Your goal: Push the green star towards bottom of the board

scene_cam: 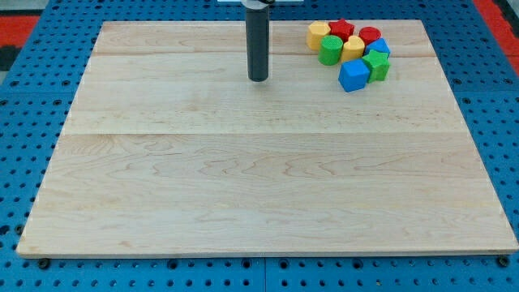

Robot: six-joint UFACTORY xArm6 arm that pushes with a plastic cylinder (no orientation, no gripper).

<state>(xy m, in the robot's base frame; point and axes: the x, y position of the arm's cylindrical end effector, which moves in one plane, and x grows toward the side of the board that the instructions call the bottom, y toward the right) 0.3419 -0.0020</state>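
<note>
The green star (377,66) lies in a tight cluster of blocks at the view's top right of the wooden board (243,178). It touches the blue cube (353,75) on its left and a blue block (379,47) above it. My tip (258,79) rests on the board well to the left of the cluster, about a quarter of the board's width from the green star. It touches no block.
The cluster also holds a green cylinder (330,50), a yellow hexagon (318,35), a yellow block (353,48), a red star (342,30) and a red cylinder (370,35). A blue pegboard (24,97) surrounds the board.
</note>
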